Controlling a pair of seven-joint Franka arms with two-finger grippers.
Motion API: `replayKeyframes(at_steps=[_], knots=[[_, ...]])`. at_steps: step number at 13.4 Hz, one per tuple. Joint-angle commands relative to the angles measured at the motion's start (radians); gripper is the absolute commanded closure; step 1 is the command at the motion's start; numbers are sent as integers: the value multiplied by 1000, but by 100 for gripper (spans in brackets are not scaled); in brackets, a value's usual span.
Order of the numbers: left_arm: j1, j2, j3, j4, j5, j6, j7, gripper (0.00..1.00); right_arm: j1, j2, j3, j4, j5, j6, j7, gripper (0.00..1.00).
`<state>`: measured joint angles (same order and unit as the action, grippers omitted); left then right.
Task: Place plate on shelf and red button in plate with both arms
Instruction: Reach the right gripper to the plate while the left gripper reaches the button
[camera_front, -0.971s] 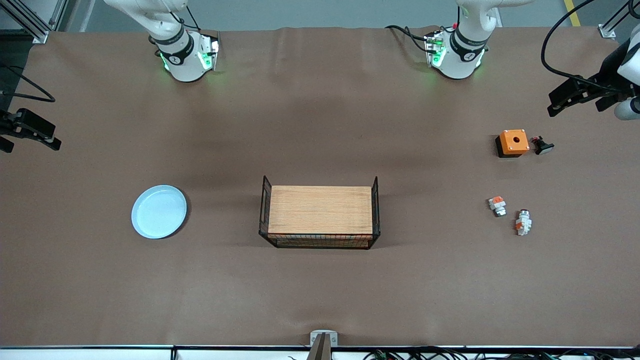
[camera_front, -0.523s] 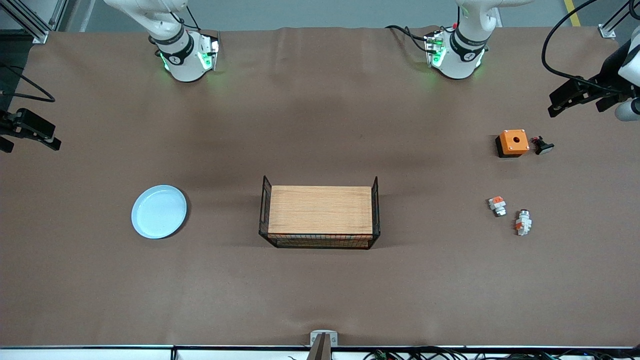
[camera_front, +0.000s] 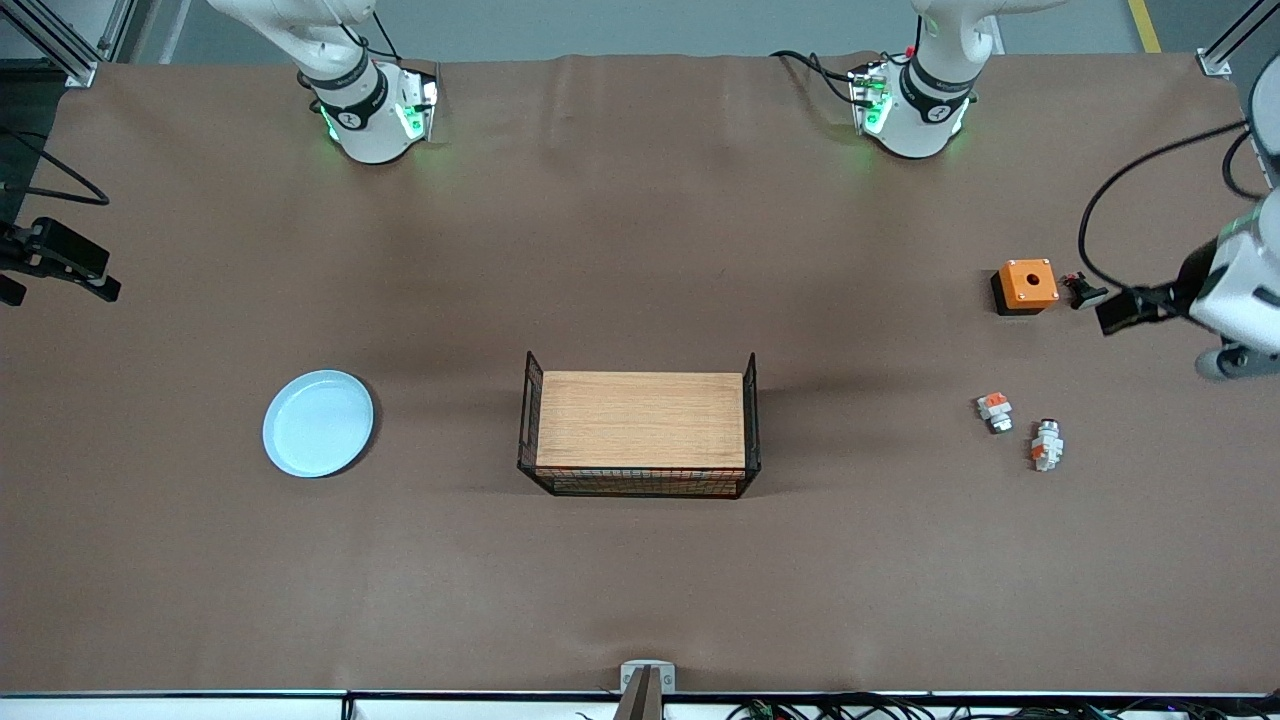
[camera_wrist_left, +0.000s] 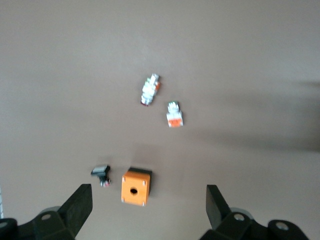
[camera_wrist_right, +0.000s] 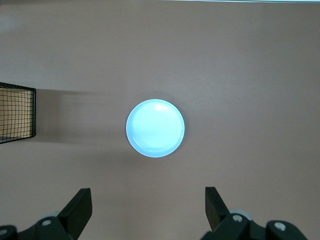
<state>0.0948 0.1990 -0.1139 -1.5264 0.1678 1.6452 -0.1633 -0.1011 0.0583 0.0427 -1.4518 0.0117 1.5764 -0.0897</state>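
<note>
— Front view?
— Both my grippers are at the table's ends: left gripper (camera_front: 1118, 310) beside the orange box (camera_front: 1026, 285), right gripper (camera_front: 60, 262) waiting. Plate (camera_front: 318, 423) lies toward my right arm's end, red button (camera_front: 1045, 444) toward my left's.
— Wrist views?
— Fingers spread wide, empty, on both.

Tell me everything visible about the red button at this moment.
The red button is a small, elongated white cylindrical part with an orange-red block on its side and a dark metallic end. It lies on its side on the brown table cover, toward the left arm's end, untouched. It sits beside a stubbier white piece, apart from it and slightly nearer the front camera. The left wrist view shows it too, with nothing resting on it.
</note>
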Motion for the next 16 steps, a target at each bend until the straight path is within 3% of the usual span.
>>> replayKeyframes(at_steps=[1, 6, 11, 16], knots=[[71, 81, -6, -27, 9, 127, 46, 0, -5, 12, 3, 13, -12, -18, -7, 0], [191, 203, -10, -248, -30, 601, 262, 0, -8, 20, 3, 7, -12, -82, -13, 0], [207, 347, -13, -267, -31, 755, 306, 0, -54, 112, -1, 10, -24, -92, -11, 0], [198, 422, -17, -259, -31, 788, 306, 5, -77, 276, -1, -19, -59, 63, -15, 0]])
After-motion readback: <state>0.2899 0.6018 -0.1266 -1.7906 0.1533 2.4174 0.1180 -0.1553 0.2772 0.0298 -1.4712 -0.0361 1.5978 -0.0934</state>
